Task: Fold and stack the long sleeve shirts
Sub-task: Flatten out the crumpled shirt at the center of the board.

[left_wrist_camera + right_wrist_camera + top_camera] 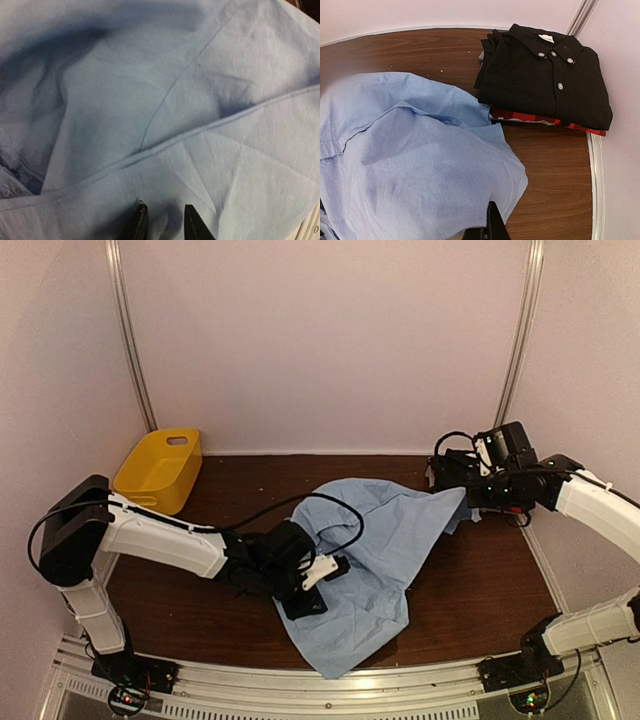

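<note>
A: Where's the light blue shirt (385, 550)?
B: Mid-table, crumpled, long axis running near-centre to far-right. Right gripper (462, 498) looks clamped on its far-right end. Left gripper (165, 222) sits over its left edge, tips slightly apart. Can't tell if it's pinching.
A: Stack?
B: Black shirt (545, 75) on red-edged shirt (535, 118), far right. Right arm's nearer.
</note>
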Controlling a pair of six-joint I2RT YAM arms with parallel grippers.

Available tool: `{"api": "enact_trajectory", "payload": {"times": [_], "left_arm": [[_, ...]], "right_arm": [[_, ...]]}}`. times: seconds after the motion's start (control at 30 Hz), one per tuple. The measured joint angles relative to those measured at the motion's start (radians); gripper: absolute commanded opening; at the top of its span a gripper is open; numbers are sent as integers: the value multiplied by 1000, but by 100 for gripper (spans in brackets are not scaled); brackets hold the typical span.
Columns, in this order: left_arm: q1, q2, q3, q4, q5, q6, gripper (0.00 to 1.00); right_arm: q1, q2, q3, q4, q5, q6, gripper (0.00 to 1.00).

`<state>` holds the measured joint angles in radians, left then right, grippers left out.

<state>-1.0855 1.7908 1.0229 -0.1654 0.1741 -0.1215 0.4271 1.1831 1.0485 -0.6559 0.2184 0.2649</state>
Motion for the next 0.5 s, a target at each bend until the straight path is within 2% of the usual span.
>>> {"api": "enact_trajectory", "payload": {"times": [0.17, 0.27, 0.5], "left_arm": [[-1, -101, -113, -32, 54, -35, 14], [-3, -155, -145, -37, 76, -56, 13], [-7, -245, -219, -27, 32, -145, 37]], "right_arm": [[-20, 9, 0, 16, -11, -8, 0], [-28, 22, 0, 25, -17, -11, 0], [-34, 31, 0, 37, -37, -23, 0]]}}
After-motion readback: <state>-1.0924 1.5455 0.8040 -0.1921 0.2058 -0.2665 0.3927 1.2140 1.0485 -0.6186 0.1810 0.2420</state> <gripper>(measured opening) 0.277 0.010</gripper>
